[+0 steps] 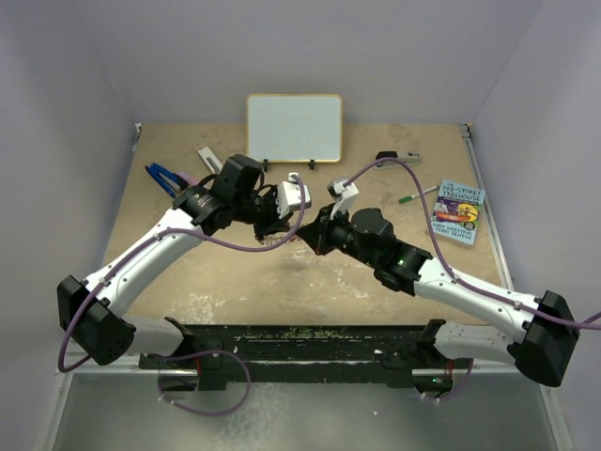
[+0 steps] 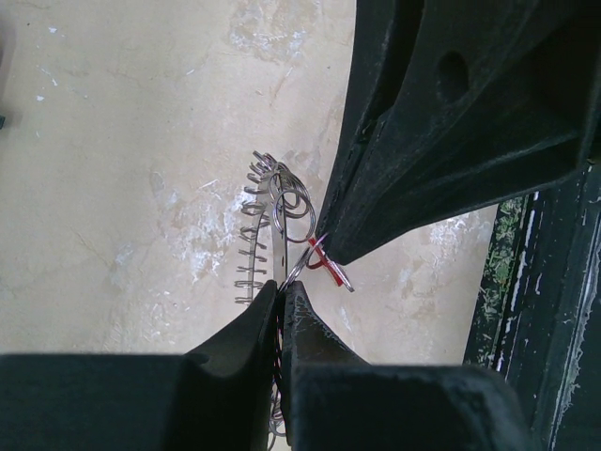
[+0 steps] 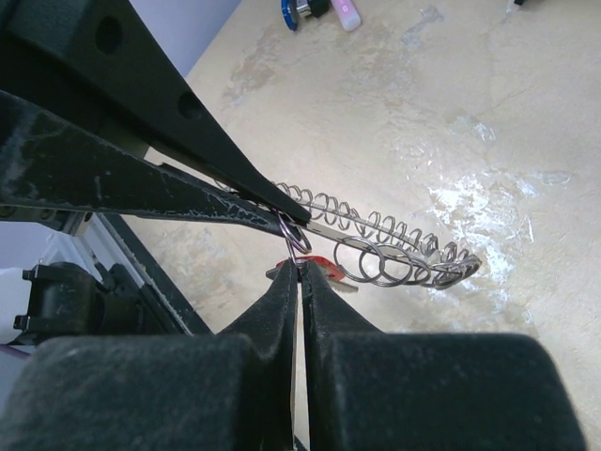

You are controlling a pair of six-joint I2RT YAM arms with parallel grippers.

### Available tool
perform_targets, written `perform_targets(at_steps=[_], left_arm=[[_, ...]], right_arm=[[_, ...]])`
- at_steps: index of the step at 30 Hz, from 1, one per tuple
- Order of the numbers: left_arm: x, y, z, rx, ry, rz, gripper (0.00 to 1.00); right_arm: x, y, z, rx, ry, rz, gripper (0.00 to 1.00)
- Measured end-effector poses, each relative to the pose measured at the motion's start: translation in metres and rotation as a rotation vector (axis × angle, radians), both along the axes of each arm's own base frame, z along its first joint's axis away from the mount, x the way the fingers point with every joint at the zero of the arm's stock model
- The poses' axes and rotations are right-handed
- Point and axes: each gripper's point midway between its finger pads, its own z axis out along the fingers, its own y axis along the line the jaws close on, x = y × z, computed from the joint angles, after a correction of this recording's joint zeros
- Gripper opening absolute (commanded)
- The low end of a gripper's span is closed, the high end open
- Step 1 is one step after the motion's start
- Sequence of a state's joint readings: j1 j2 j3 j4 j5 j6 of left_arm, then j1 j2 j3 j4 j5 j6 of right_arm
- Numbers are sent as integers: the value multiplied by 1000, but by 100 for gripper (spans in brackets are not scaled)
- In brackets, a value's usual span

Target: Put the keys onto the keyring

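The keyring (image 2: pixel 265 221) is a flat grey metal ring seen edge-on, with small wire loops along its rim. My left gripper (image 2: pixel 282 287) is shut on its near edge and holds it above the table. In the right wrist view the keyring (image 3: pixel 394 237) stretches right from the left gripper's fingers (image 3: pixel 178 193). The key (image 3: pixel 324 264) has a red head and hangs on a small split ring just under the keyring. My right gripper (image 3: pixel 300 268) is shut on it. The key (image 2: pixel 328 266) also shows in the left wrist view, at the tip of the right gripper's finger (image 2: pixel 441 132). In the top view both grippers meet at mid-table (image 1: pixel 299 228).
A whiteboard (image 1: pixel 294 127) stands at the back. A book (image 1: pixel 457 212) and a green-tipped pen (image 1: pixel 411 197) lie at the right. A blue-handled tool (image 1: pixel 161 177) lies at the back left. A dark rail (image 1: pixel 300 340) runs along the near edge.
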State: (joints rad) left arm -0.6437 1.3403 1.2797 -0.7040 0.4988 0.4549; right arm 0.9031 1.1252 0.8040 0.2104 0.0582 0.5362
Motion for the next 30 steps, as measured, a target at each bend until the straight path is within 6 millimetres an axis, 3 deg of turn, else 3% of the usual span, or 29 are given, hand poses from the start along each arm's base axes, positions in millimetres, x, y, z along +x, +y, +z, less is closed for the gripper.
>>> perform_targets(at_steps=[17,30], left_arm=[[-8,-3,5,-20,24,-32,3],[-13,-5,7,-35,37,-52,3]], right_arm=[[-3,-6,-24,-29,49,-16,0],[-13,-3,-7,12,3,48,0]])
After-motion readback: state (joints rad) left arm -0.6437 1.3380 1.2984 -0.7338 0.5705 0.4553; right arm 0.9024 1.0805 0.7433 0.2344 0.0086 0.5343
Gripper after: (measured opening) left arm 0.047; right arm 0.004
